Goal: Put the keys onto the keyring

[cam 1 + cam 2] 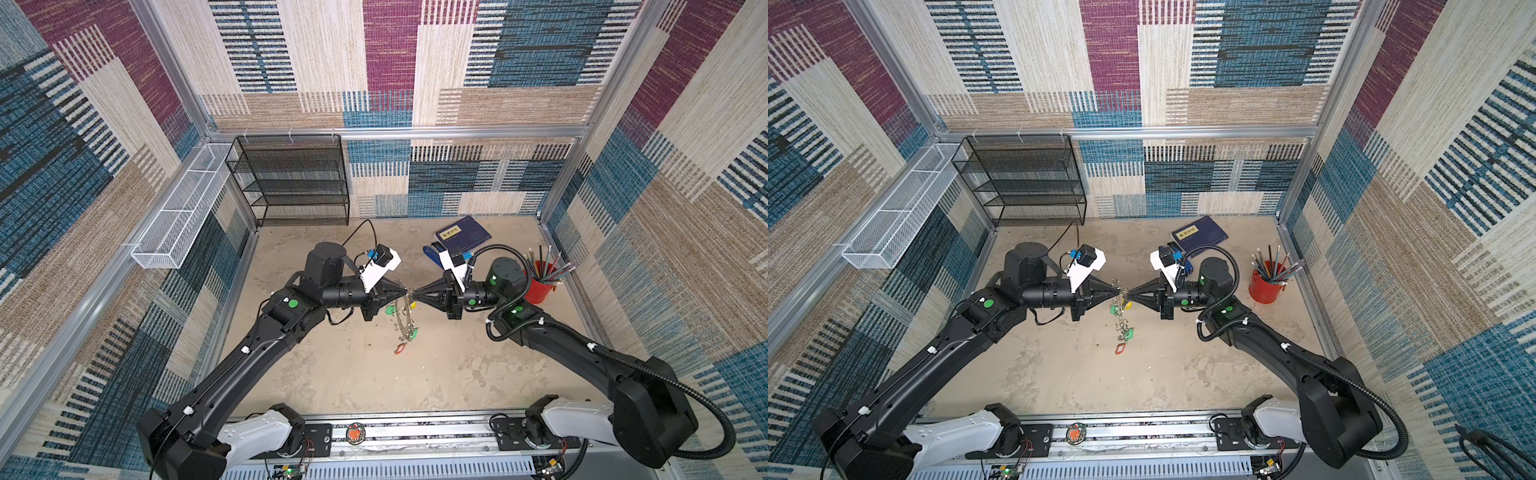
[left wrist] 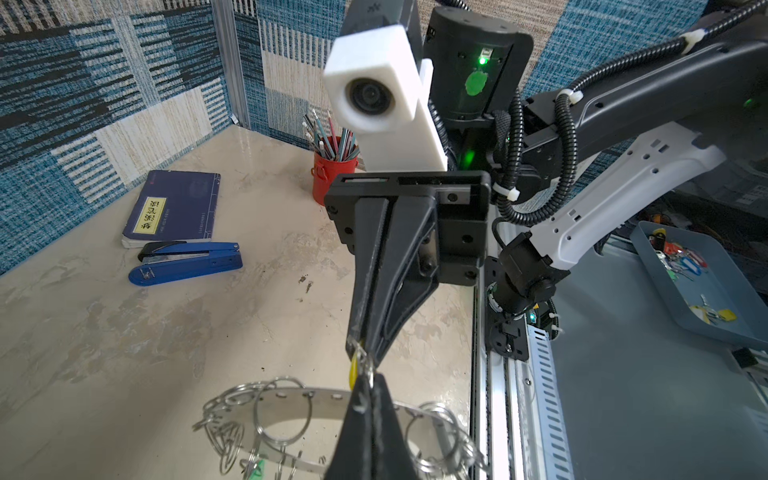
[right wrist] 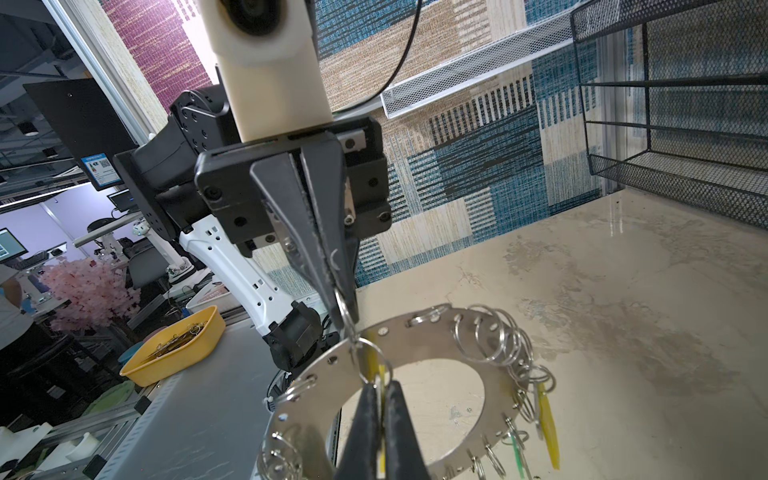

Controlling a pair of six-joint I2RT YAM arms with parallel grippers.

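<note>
**A:** Why is the keyring disc (image 3: 419, 332) up in the air and not flat on the table (image 1: 332, 374)?

**B:** The left claw (image 3: 338, 291) has its jaws pinched fully together on one split ring (image 3: 345, 311) at the disc's rim. The disc hangs from that claw's tips, edge-on in both top views. Hanging free, the rings stand clear of the metal where a key can reach them (that's my guess at the reason).

**A:** And the right claw (image 3: 380, 384)?

**B:** It is tip to tip with the left one, jaws closed on a split ring, above the yellow tag (image 3: 379, 365) of a key. The tag hangs down below the fingertips. I cannot tell whether the key's own loop has caught the coil.

**A:** The other keys?

**B:** They already hang further round the rim, away from both claws. A green tag (image 1: 390, 309) is nearest, then another green (image 1: 414, 332), and a red (image 1: 400, 348) is farthest (the right wrist view shows a second yellow (image 3: 546, 419) too).

**A:** So what's the step?

**B:** Threading, I'd judge. One claw steadies the ring and the other feeds the key.
</note>
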